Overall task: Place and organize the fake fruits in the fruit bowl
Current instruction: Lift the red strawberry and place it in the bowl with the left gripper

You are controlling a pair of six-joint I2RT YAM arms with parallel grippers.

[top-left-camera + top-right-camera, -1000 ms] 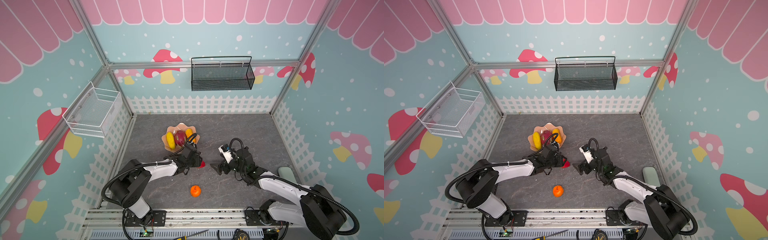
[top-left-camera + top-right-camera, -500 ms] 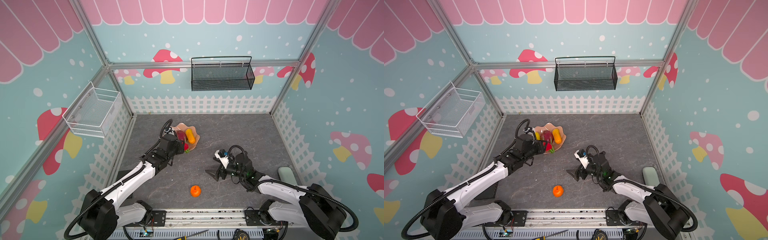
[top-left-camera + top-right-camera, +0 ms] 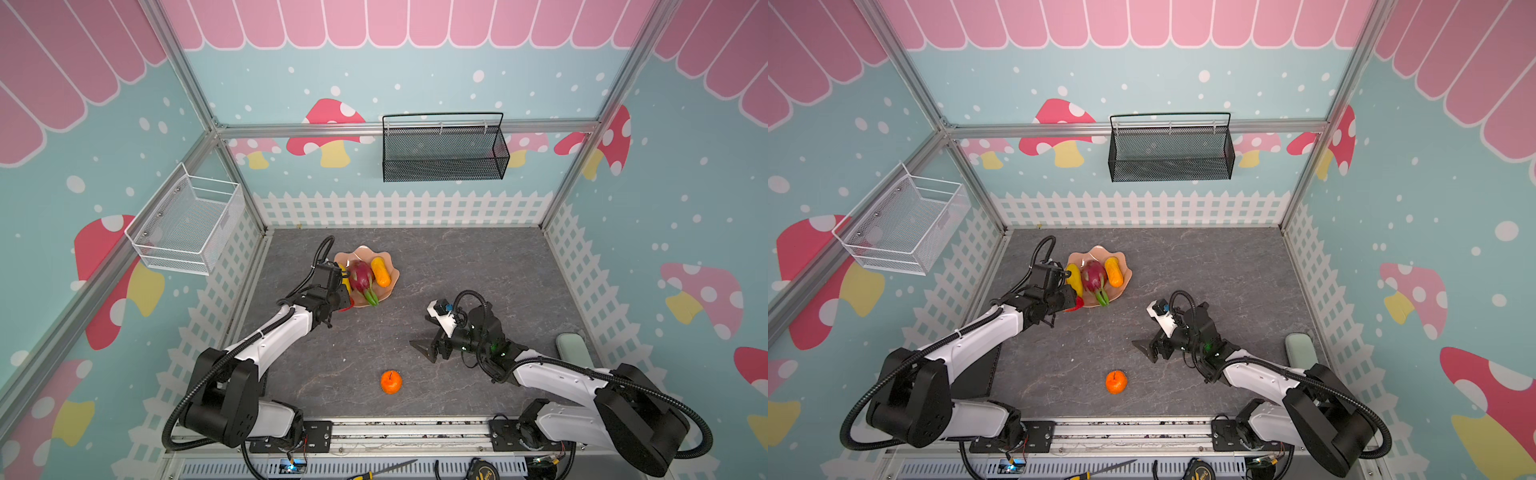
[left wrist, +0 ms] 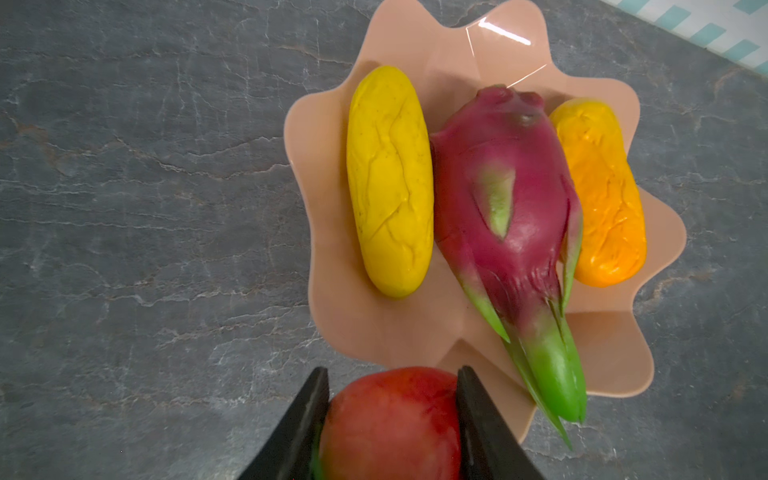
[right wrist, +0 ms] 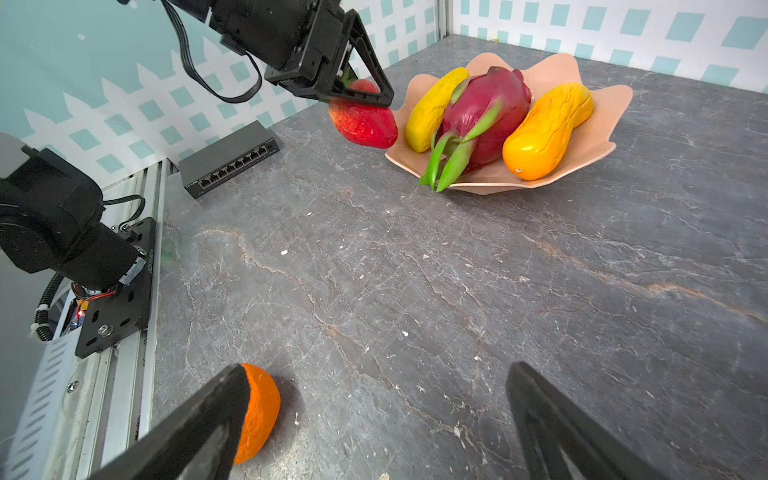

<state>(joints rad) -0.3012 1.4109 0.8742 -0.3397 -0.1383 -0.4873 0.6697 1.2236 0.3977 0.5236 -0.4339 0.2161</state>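
Strawberry (image 4: 392,424) is in the air, pinched by the left gripper (image 4: 392,372), whose jaws are narrow and tight on its red sides. It hangs right at the front-left rim of the fruit bowl (image 4: 490,50). The green cap sits deep between the jaws and the narrow end pokes out toward the bowl, so its long axis runs along the gripper.

The bowl sits in the back-left part of the table (image 3: 457,270). It is crowded with three fruits lying side by side, long axes parallel, running from back edge to front edge. The yellow fruit (image 4: 388,183) lies on the left, nearest the strawberry. The dragon fruit (image 4: 503,199) is in the middle, its green tips hanging over the front rim. The orange-yellow fruit (image 4: 598,195) is on the right. Bare dish shows at the front-left, just past the strawberry.

The round orange (image 3: 391,382) waits near the middle of the front edge. The right gripper (image 5: 376,368) hangs low over the table, jaws spread wide with nothing between them. One finger half hides the orange in the right wrist view. A dark network switch (image 5: 228,166) lies along the left edge.

A second ago the strawberry was out mid-table, close to the right gripper. Now it has swung back-left to the bowl, and the right gripper has shifted only slightly toward the front edge and the orange. The orange and the bowl's three fruits haven't budged.
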